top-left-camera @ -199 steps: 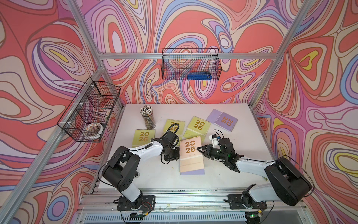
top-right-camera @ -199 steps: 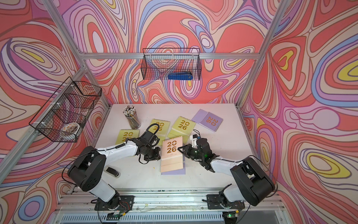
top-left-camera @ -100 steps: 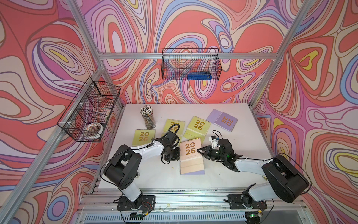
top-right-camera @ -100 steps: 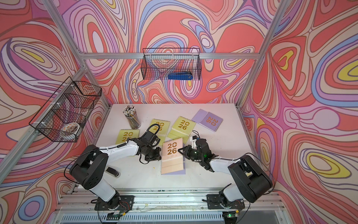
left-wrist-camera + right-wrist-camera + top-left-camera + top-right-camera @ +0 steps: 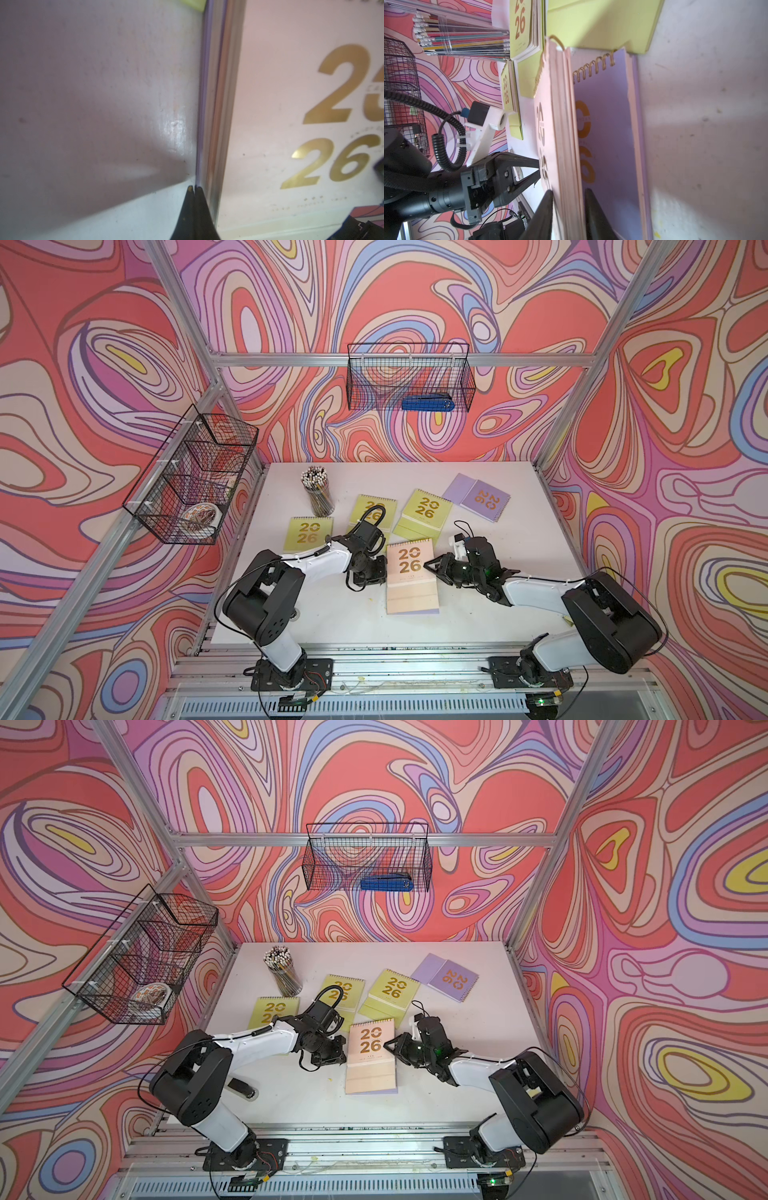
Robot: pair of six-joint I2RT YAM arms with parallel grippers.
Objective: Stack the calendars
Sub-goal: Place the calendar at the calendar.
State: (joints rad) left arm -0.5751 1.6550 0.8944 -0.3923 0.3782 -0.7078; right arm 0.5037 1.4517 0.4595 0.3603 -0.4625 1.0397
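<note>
Walls [image 5: 124,344]: swirling bands of coral, lavender, cream and blue, yellow cores, dark outlines. Counter [image 5: 332,622]: plain white.

At the centre, a peach calendar [image 5: 411,572] with gold "2026" covers a lavender calendar [image 5: 608,145], also gold-numbered. At 1 o'clock lies a second lavender one [image 5: 478,497] with gold digits.

Three are yellow-green with gold digits: the 10 o'clock calendar [image 5: 308,533], the 11 o'clock calendar [image 5: 390,512] and the 12 o'clock calendar [image 5: 426,510].

The pencils [image 5: 318,499] are multicoloured with white ends, in a clear cup.

Back basket [image 5: 374,377]: black wire, holding a blue object [image 5: 428,403]. Side basket [image 5: 191,472]: black wire.

Left arm [image 5: 320,562] and right arm [image 5: 536,593]: white shells, black joints.
</note>
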